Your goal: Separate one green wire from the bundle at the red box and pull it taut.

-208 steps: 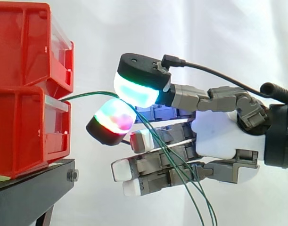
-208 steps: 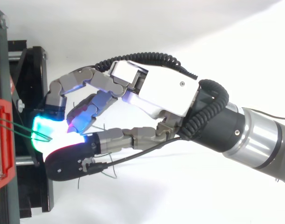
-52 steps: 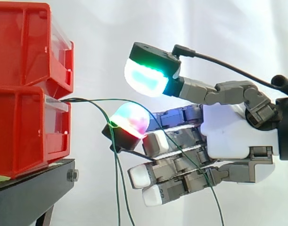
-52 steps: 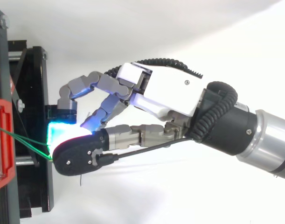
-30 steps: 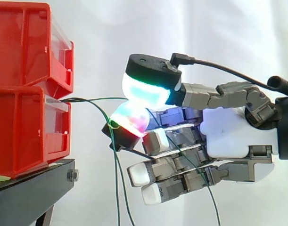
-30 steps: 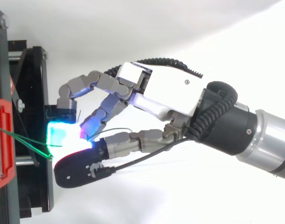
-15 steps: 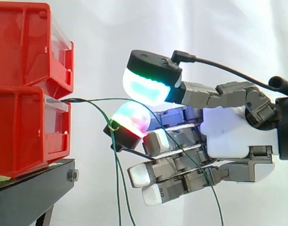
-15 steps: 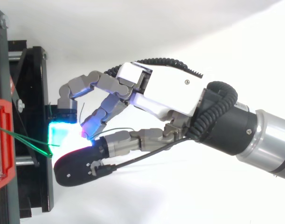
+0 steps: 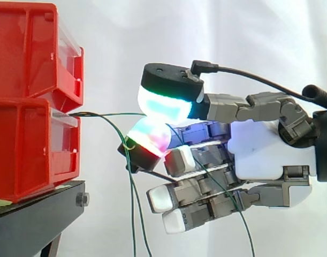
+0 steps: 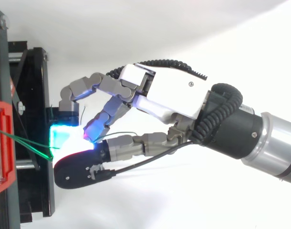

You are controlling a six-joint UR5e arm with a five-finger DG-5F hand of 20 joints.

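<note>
Two red bins are stacked at the left, and green wires come out of the front of the lower bin (image 9: 24,150). One green wire (image 9: 107,114) runs level from the bin to my hand (image 9: 265,150). It passes between the cyan-green thumb pad (image 9: 166,104) and the red-glowing finger pad (image 9: 148,138), which are pressed together on it. Past the pinch it trails down across the other fingers. In the top view the hand (image 10: 169,95) reaches left toward the bin (image 10: 2,143), and the green wire (image 10: 26,143) runs to the glowing pads.
Two other green wires (image 9: 134,214) droop from the bin and hang down past the lower finger pad; one hooks round its black back. The bins rest on a black stand (image 9: 35,219). A white curtain lies behind.
The thumb pad has come down onto the finger pad, closing the gap seen half a second ago. The hand sits farther right of the bin than in the earliest frames.
</note>
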